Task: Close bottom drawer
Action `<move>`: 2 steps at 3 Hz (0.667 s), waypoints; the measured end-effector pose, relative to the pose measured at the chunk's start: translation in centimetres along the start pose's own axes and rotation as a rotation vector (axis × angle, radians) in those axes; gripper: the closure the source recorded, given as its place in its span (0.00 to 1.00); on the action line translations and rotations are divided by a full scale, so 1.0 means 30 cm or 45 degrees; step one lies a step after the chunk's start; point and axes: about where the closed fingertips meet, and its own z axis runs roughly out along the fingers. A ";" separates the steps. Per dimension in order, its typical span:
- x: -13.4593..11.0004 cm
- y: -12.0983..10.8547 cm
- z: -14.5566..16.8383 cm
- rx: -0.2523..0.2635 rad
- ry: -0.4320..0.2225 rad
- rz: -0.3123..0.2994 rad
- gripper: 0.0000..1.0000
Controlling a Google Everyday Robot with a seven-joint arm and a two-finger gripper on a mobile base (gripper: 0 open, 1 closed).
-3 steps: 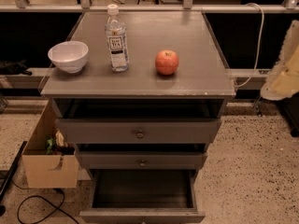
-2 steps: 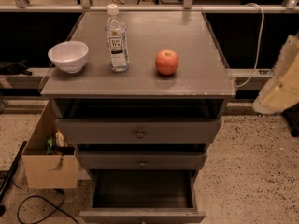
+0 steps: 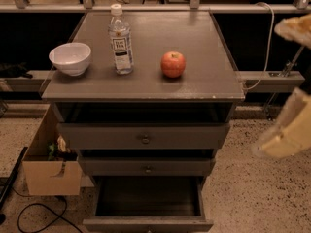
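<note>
The bottom drawer [image 3: 146, 200] of the grey cabinet stands pulled far out, its dark plain interior empty and its slim front panel at the picture's lower edge. The middle drawer [image 3: 146, 167] and the top drawer [image 3: 144, 136] above it stick out only a little. My gripper [image 3: 291, 81] shows as two blurred cream fingers at the right edge, one high [image 3: 295, 29] and one low [image 3: 286, 132], spread wide apart and holding nothing. It hangs to the right of the cabinet, higher than its top and well apart from the bottom drawer.
On the cabinet top [image 3: 204, 81] stand a white bowl [image 3: 71, 58], a clear water bottle [image 3: 120, 40] and a red apple [image 3: 173, 64]. A cardboard box [image 3: 48, 166] sits on the floor at the left, with black cables [image 3: 34, 215] beside it. A white cable [image 3: 267, 42] hangs behind right.
The gripper's cream shape has come lower and closer at the right edge, and a second finger now shows at the upper right. The drawers and tabletop objects have not moved.
</note>
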 end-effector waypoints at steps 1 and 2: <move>0.061 0.136 0.121 -0.094 -0.109 0.058 0.27; 0.150 0.246 0.294 -0.248 -0.208 0.102 0.50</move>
